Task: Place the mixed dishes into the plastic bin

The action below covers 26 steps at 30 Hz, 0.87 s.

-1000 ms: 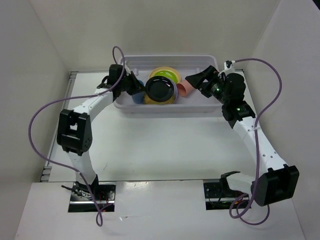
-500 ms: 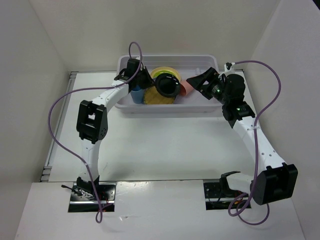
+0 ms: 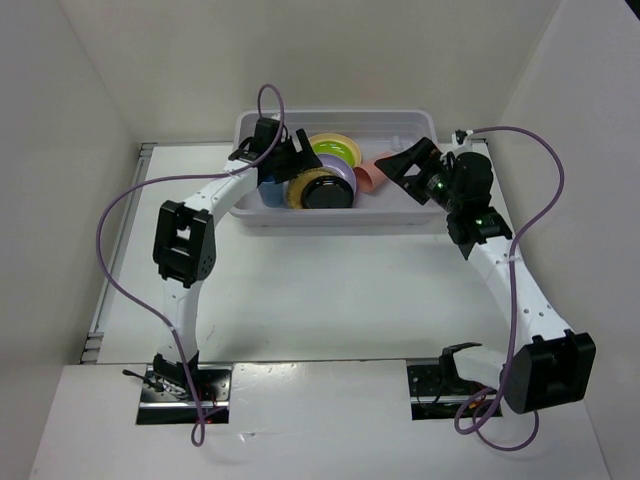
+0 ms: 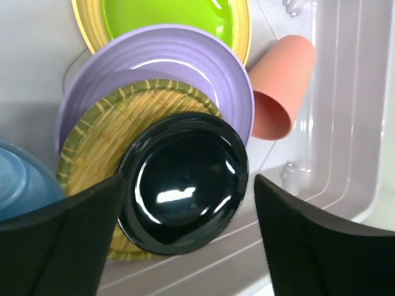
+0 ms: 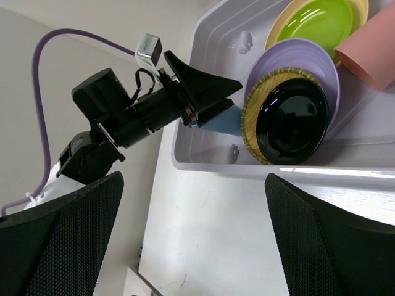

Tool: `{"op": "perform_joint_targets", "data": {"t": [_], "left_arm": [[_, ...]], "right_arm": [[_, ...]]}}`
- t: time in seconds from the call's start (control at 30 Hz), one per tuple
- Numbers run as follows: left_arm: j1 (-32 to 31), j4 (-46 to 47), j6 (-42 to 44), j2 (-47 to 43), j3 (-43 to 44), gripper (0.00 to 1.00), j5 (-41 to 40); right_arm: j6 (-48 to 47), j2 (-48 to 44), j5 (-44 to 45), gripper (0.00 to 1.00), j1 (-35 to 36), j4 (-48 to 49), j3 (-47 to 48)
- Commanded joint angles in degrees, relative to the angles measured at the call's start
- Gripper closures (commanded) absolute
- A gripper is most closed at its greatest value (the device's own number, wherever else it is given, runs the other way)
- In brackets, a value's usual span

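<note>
White tabletop (image 3: 330,290) up front, and both arms are stretched across it from the near edge, the left arm (image 3: 182,245) bending in from the left, the right arm (image 3: 522,295) coming up the right side. On to the bin (image 3: 330,217), pale and translucent, sitting toward the far side of the table, and every dish in view is inside it. The right gripper (image 5: 194,179) hangs by the bin's right end, jaws spread as wide as can be, with nothing between them and nothing touched. The left gripper (image 4: 188,179) is over the left half of the bin, pointing down at the dishes. Its jaws are wide apart too, with no hold on anything. From its own camera the black plate (image 4: 182,200) shows in the gap between them, not squeezed. That glossy black plate is nearest the bin's front wall, resting on top of the woven plate (image 4: 102,132), which peeks out on its left. Behind those comes the lavender plate (image 4: 166,61), partly covered by the woven one. Further back again is the green plate (image 4: 166,15), nested in a yellow-orange plate (image 4: 83,28) of which only the rim shows. Left of the pile, just beside the woven plate, is the blue cup (image 4: 21,179); whether it stands or lies cannot be told. On the right, the salmon cup (image 4: 281,86) lies on its side, right beside the lavender plate's edge.
</note>
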Motion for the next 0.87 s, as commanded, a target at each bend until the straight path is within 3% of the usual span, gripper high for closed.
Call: {"op": "perform_joint_targets", "data": {"t": [0.0, 0.17, 0.4, 0.6, 0.73, 0.83], "left_arm": [[0.2, -0.5, 0.9, -7.0, 1.1, 0.03, -0.5], [0.2, 2.9, 0.9, -22.8, -7.3, 0.00, -0.5], [0.2, 2.2, 2.5, -50.7, -19.8, 0.00, -2.8], [0.2, -0.8, 3.9, -76.7, -38.7, 0.00, -13.2], [0.2, -9.0, 5.3, -84.9, -41.1, 0.00, -16.9], [0.2, -10.3, 5.3, -90.0, -43.8, 0.00, -18.7]], "right_arm": [[0.5, -4.6, 0.2, 0.00, -0.8, 0.2, -1.2], [-1.2, -6.4, 0.9, 0.00, -2.9, -4.0, -0.6], [-4.3, -5.1, -6.3, 0.00, -6.3, -4.0, -3.4], [-5.6, -6.6, -4.8, 0.00, -6.3, -4.5, -4.8], [-6.2, -9.6, -7.9, 0.00, -6.3, -1.5, -7.0], [-7.4, -8.8, -8.1, 0.00, -5.6, -2.0, -5.8]]}}
